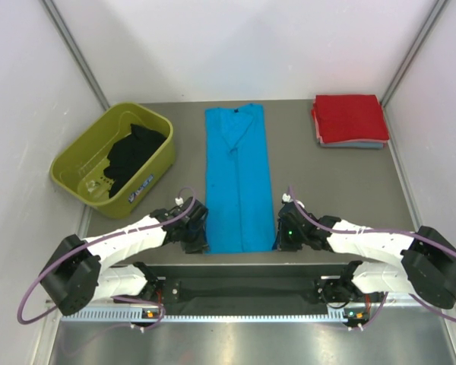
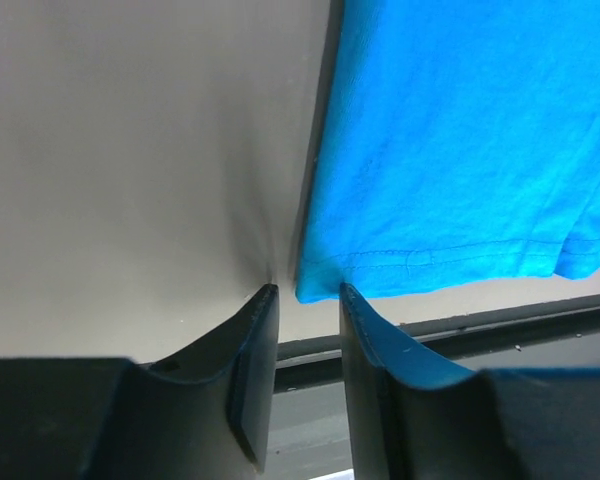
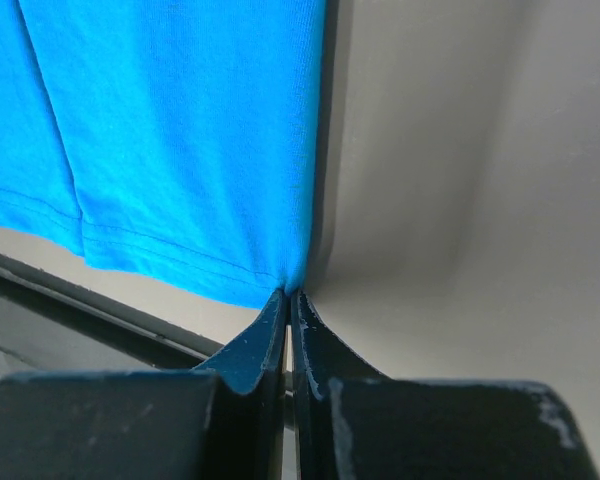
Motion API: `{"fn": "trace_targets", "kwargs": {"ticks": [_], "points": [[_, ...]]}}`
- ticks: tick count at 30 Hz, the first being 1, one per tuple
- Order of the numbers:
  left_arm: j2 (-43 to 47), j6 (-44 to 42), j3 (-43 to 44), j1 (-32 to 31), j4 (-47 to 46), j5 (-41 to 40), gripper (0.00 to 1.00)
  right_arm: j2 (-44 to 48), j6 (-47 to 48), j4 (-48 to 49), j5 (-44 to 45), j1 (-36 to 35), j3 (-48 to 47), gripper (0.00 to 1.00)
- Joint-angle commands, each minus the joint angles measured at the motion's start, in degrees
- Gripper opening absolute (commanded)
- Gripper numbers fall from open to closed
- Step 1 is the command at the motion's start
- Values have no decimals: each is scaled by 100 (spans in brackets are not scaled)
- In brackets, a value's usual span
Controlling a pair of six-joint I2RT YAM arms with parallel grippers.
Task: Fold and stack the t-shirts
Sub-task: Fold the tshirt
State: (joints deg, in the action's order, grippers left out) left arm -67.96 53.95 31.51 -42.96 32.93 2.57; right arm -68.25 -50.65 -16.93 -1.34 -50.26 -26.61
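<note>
Your bright turquoise-blue cloth t-shirt (image 1: pixel 238 179) lies flat at the centre of the top view. It is folded lengthwise into a long narrow strip, collar end toward the top of the frame and hem at the bottom, near the arm bases.

Your left gripper (image 1: pixel 197 230) sits at the strip's lower left corner. In the left wrist view its fingers (image 2: pixel 255 340) are parted with a clear gap. The hem corner lies just at the tips, not pinched, so that gripper is released.

Your right gripper (image 1: pixel 283 232) is at the lower right corner. In the right wrist view its fingers (image 3: pixel 265 335) are pressed together, clenched on the hem corner where the cloth bunches to a point.

In the upper right of the top view, a red folded t-shirt (image 1: pixel 349 116) is stacked on a grey-blue folded t-shirt (image 1: pixel 353 144), of which only the edge shows. In the upper left, an olive-green plastic tub (image 1: pixel 152 171) holds a crumpled black t-shirt (image 1: pixel 133 152). Everything rests on the grey table (image 1: pixel 342 190).
</note>
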Motion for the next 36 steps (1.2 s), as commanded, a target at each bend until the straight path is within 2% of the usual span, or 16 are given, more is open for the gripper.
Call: {"fn": "trace_targets", "kwargs": {"ticks": [1,7,15,21,25,31,35,36], "points": [[117,54,-39,86,-243,226,35,92,-32,102,73,-116,68,0],[117,71,-92,165,-340,367,32,92,-32,67,90,-124,51,0],[47,45,-66,174,-252,289,21,92,-32,-82,108,-124,-98,0],[-50,-60,-4,174,-76,139,22,84,-24,-135,108,-124,-151,0],[-68,-25,-30,165,-94,192,27,57,-32,-144,240,-124,-178,0],[-94,-34,-101,174,-146,174,27,57,-32,-162,258,-124,-187,0],[-147,19,-206,165,-322,297,19,48,-50,-162,266,-124,-178,0],[-147,19,-206,165,-331,332,10,48,-50,-170,266,-124,-178,0]]}}
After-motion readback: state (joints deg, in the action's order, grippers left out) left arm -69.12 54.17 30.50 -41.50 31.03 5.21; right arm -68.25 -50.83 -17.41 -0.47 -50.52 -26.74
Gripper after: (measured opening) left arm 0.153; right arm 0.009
